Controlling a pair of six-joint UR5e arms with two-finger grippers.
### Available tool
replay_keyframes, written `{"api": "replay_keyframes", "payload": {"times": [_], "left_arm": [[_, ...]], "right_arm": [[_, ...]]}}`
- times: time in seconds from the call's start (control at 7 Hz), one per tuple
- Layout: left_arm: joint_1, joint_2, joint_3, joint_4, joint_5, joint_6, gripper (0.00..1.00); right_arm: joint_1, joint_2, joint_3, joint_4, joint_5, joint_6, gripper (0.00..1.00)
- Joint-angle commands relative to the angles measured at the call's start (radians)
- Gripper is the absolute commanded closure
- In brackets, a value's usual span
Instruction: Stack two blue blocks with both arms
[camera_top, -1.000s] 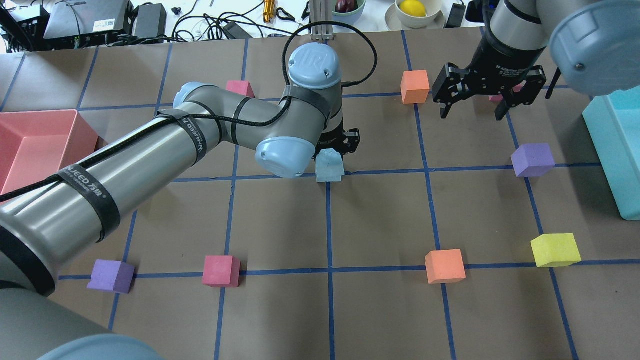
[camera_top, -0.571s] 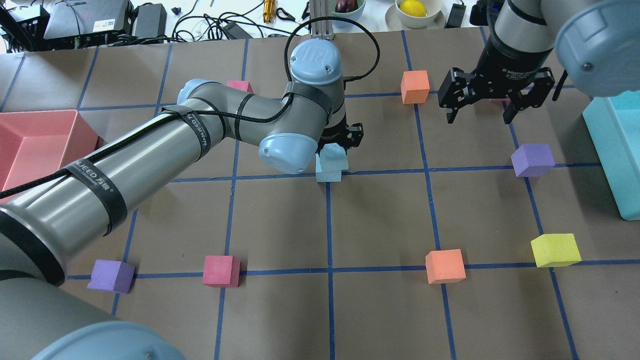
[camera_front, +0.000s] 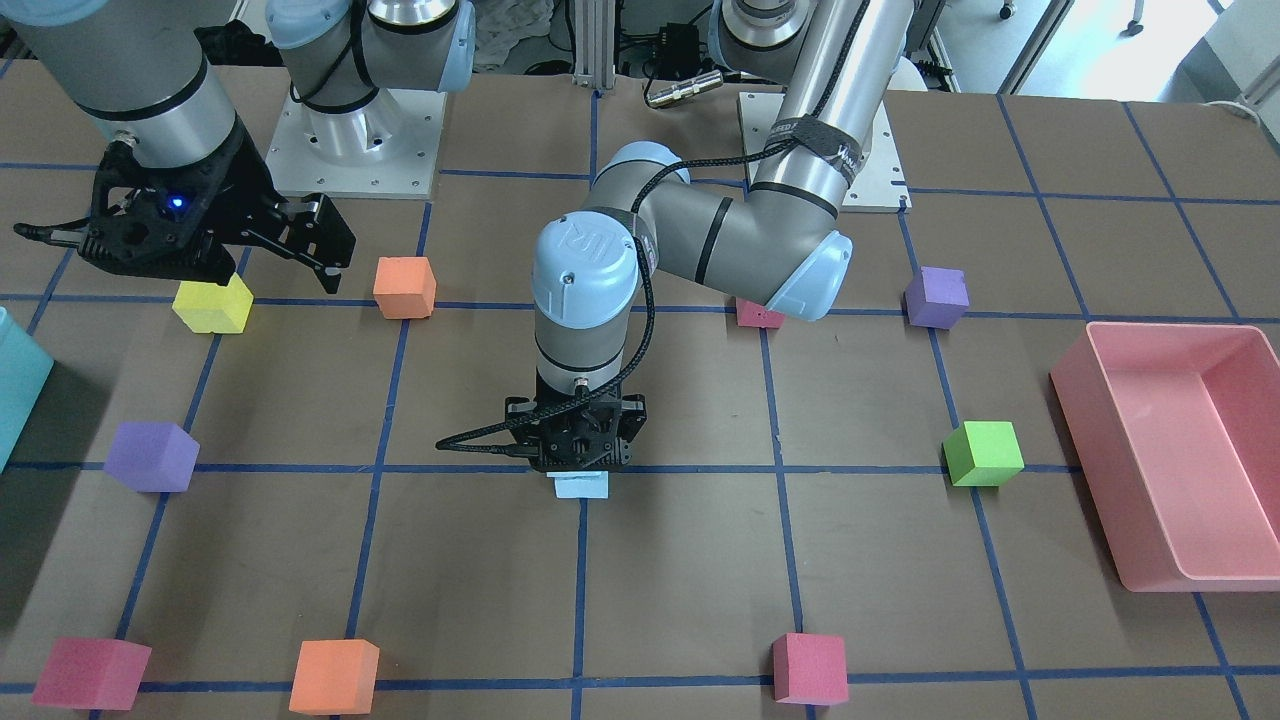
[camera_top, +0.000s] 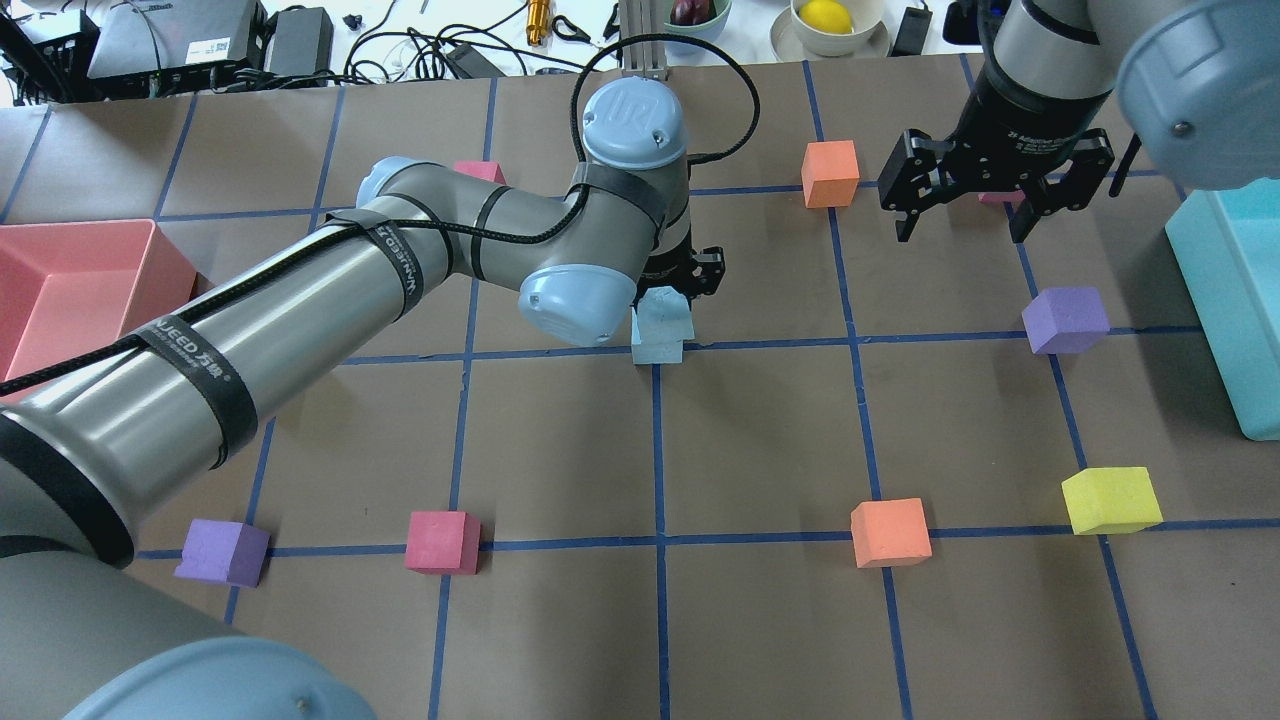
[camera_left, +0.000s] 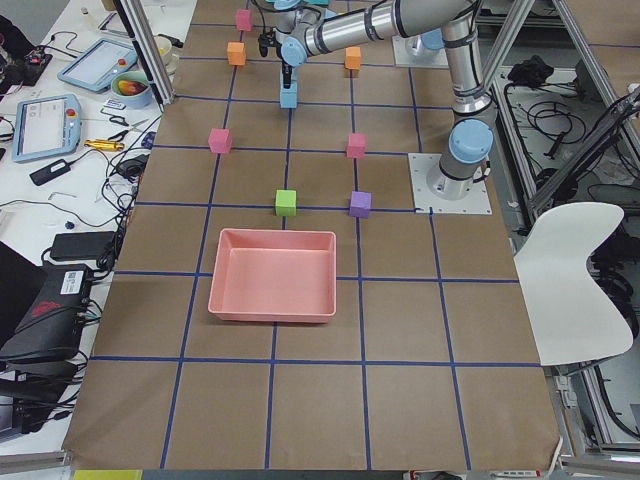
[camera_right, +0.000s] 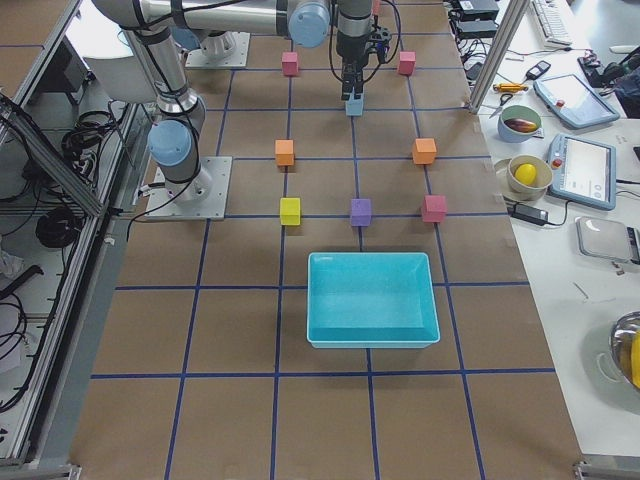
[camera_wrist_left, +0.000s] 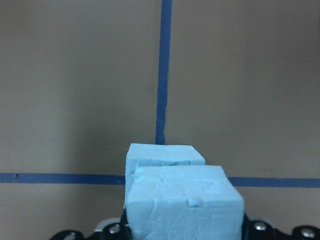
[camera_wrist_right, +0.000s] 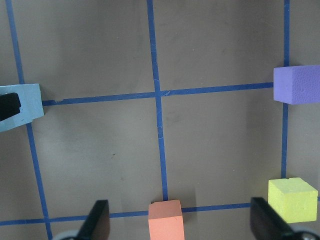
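Near the middle of the table (camera_top: 760, 440), where two blue tape lines cross, the left gripper (camera_front: 580, 465) points straight down with its jaws closed narrow on the upper blue block (camera_top: 664, 312). Directly below it the lower blue block (camera_top: 656, 350) sits on the table at the crossing. In the left wrist view the held block covers the near part of the lower one and is shifted a little to one side. I cannot tell whether the two blocks touch.

Taking the overhead view as a clock face with 12 o'clock away from the robot, the right gripper (camera_top: 963, 235) hangs at about 2 o'clock from the blue blocks, well apart from them. Its jaws stand wide and hold nothing; the right wrist view shows the near orange cube on the table between its fingers (camera_wrist_right: 97, 222). Just beside it, at about 10 o'clock, is the far orange cube (camera_top: 830, 173).

Other cubes lie around the blocks – a purple cube (camera_top: 1065, 320) at 3 o'clock, a yellow cube (camera_top: 1110, 499) and the near orange cube (camera_top: 890, 532) between 4 and 5 o'clock, a red cube (camera_top: 442, 541) at about 7 o'clock. The teal bin (camera_top: 1230, 300) stands at the 3 o'clock edge, the pink bin (camera_top: 80, 280) at the 9 o'clock edge.
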Motion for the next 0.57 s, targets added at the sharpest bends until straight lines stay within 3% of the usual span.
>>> {"api": "replay_keyframes", "payload": {"times": [0.0,0.43], "left_arm": [[0.002,0.002,0.001,-0.003,0.032,0.003,0.87],[0.000,-0.003,-0.003,0.001,0.030,0.007,0.83]], "right_arm": [[0.002,-0.002,-0.001,0.000,0.011,0.005,0.00],[0.002,-0.005,-0.001,0.002,0.009,0.004,0.00]]}}
